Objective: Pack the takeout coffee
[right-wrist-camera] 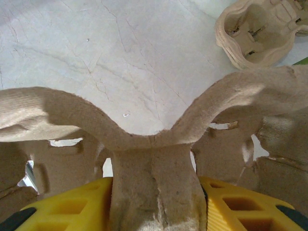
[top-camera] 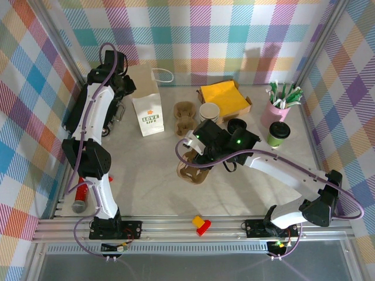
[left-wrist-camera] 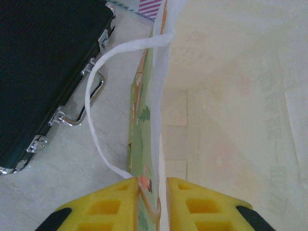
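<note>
My left gripper (left-wrist-camera: 153, 185) is at the bag (top-camera: 147, 108), which stands upright toward the far left corner of the bench (top-camera: 146, 193). On the left wrist camera its yellow fingers (left-wrist-camera: 108, 207) are closing on one wall of the bag at the open rim, one outside and one inside. The bag's handle (left-wrist-camera: 91, 96) loops loose on the outer side, above a black case (left-wrist-camera: 43, 62) lying on the bench.

My right gripper (right-wrist-camera: 156, 192) pinches the middle ridge of a pulp carrier (right-wrist-camera: 154, 159) near the centre of the bench. A second carrier (right-wrist-camera: 255, 33) lies beyond it.

The coffee (top-camera: 279, 133) stands upright with its lid on near the right edge, just in front of the pink straw cup (top-camera: 277, 111). It is well apart from the bag and from both grippers.
</note>
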